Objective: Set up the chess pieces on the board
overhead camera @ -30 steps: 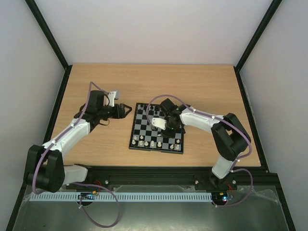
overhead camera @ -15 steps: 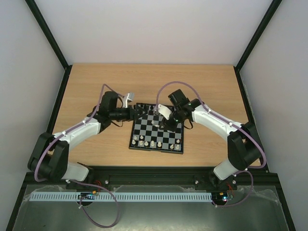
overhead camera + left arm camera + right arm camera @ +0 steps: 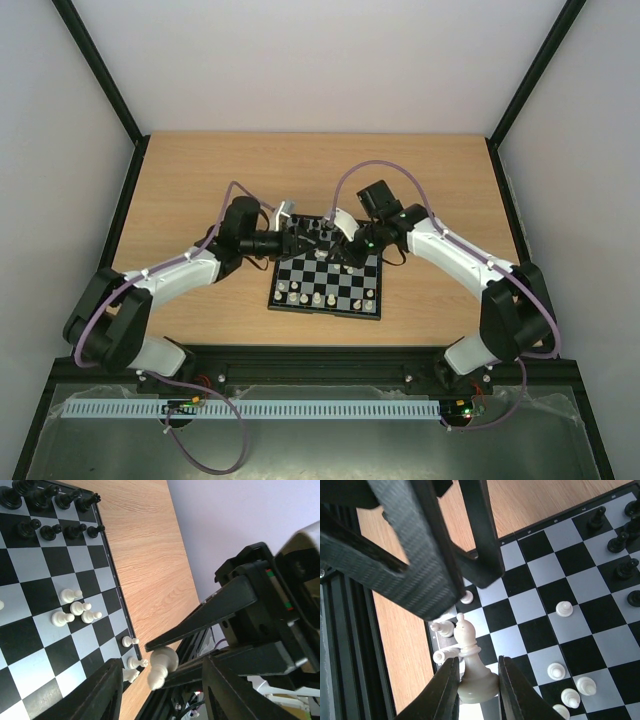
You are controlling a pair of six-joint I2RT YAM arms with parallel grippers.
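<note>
Board [image 3: 322, 310] sits mid-table [image 3: 200, 180]; white pieces [image 3: 317, 298] on the near rows, black pieces [image 3: 52, 530] on the far rows. Right gripper [image 3: 476, 666] clamps a white bishop [image 3: 471, 675] above the board. Left gripper [image 3: 161, 677] is spread wide and empty, close beside it.

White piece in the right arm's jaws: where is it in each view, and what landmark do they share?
Top external: too small to see, at the right gripper.
Left wrist: white piece, low centre.
Right wrist: bottom centre, between the jaws.
Shared landmark: black rim of the board.
</note>
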